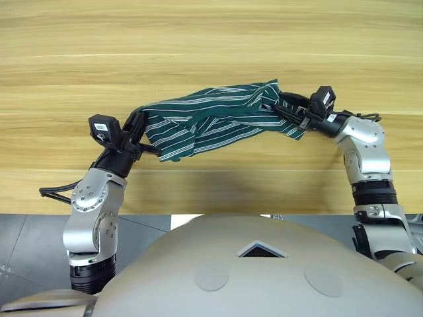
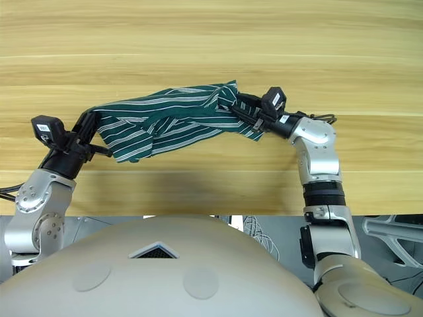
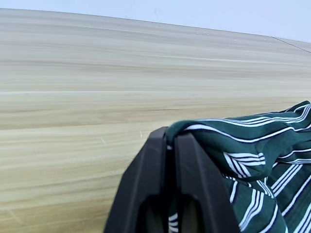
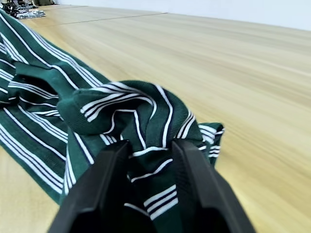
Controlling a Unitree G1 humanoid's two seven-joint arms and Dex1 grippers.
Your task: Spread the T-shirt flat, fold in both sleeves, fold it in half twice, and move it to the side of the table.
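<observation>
A dark green T-shirt [image 1: 211, 119] with white stripes is stretched and bunched between my two grippers over the wooden table [image 1: 211, 39]. My left gripper [image 1: 141, 125] is shut on the shirt's left end [image 3: 194, 133]. At the other end, my right gripper [image 1: 281, 105] is shut on a bunched fold of the cloth [image 4: 146, 141]. The shirt hangs twisted and crumpled in the middle, with a flap [image 1: 175, 148] drooping toward me near the left gripper.
The table's light wood surface [image 2: 211, 39] stretches wide beyond the shirt and to both sides. Its near edge [image 1: 198, 212] runs just in front of my arms, with grey floor [image 1: 26, 244] below it.
</observation>
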